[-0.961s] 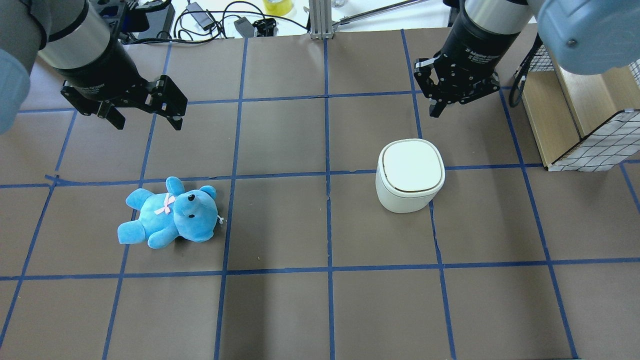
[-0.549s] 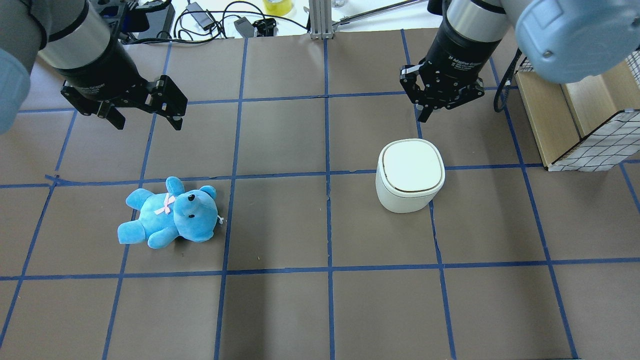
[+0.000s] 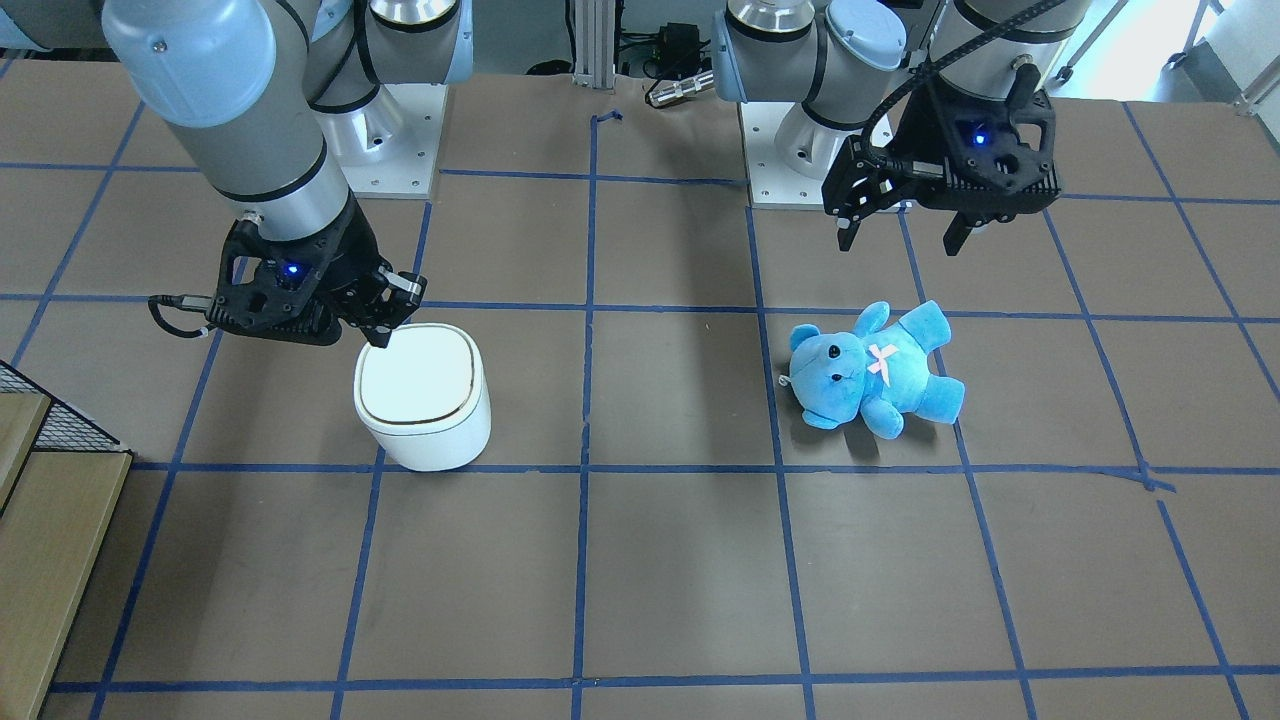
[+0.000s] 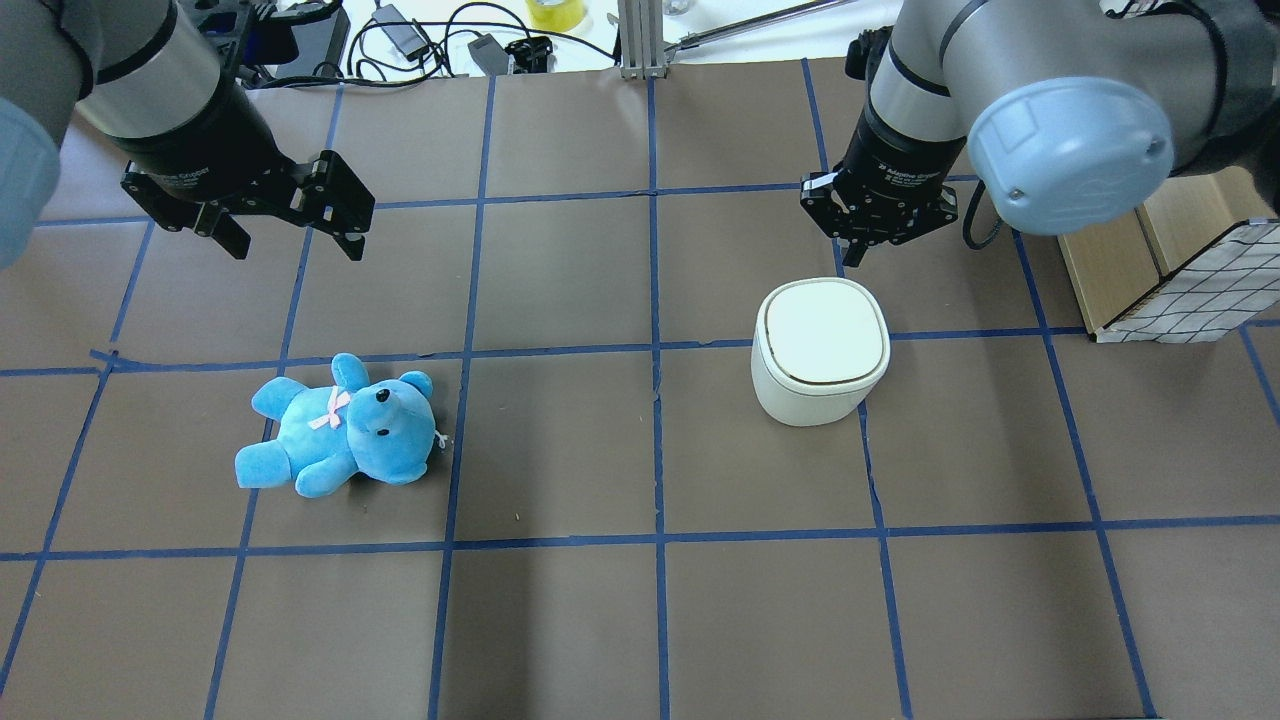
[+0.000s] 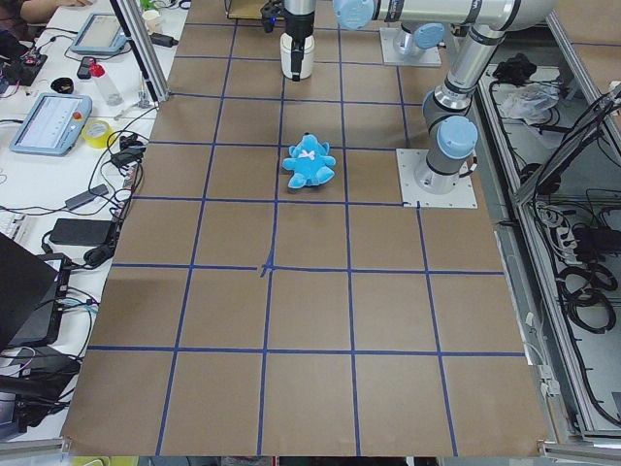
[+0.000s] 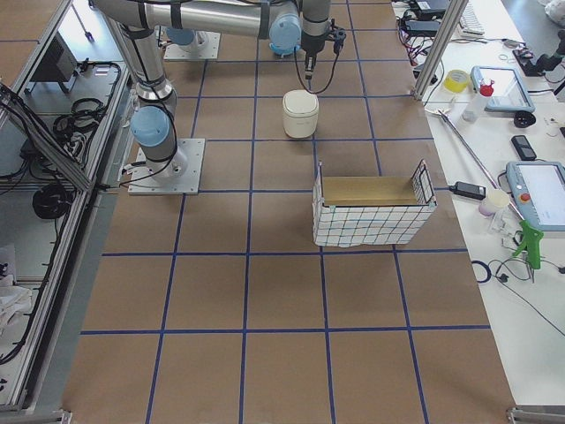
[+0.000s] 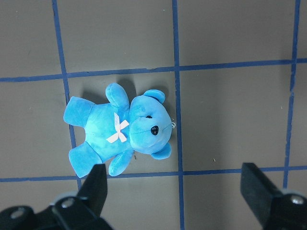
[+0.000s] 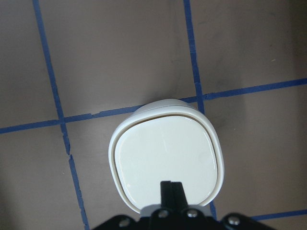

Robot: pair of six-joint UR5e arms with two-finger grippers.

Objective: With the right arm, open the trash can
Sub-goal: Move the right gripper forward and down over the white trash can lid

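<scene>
Trash can lidded; right end effector closed above its edge

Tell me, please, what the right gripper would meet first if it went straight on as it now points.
Most likely the lid of the trash can: the wrist view shows the shut right gripper pointing down over the lid's edge; how far above is unclear.
</scene>
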